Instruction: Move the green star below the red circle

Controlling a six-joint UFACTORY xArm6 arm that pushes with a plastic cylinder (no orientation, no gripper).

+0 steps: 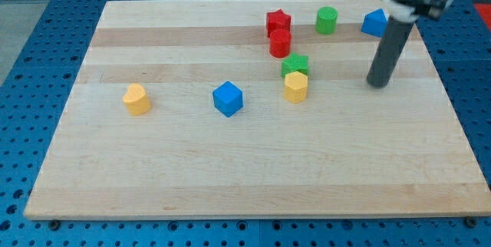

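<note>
Big pale wooden board (253, 178) fills the view, sitting on a blue pegboard table (31, 86). My rod (387, 51) comes down from twelve o'clock at the view's right, and my tip (377, 84) rests on the wood, well apart from every block. No jaws on me, just this one straight rod, so nothing to open or close.

Blue cube (228, 98) sits near the middle. Blue block (374, 23), shape unclear, is just at eleven o'clock of my tip, partly behind the rod. Yellow heart (136, 99) lies far out at nine o'clock.

Green star (295, 66) is at nine o'clock of my tip, at five o'clock of the red circle (280, 44), just beside it. Yellow block (296, 87) touches the star at its six o'clock. Red star (278, 22) touches the circle at twelve. Green cylinder (327, 20) stands at two o'clock of the circle.
</note>
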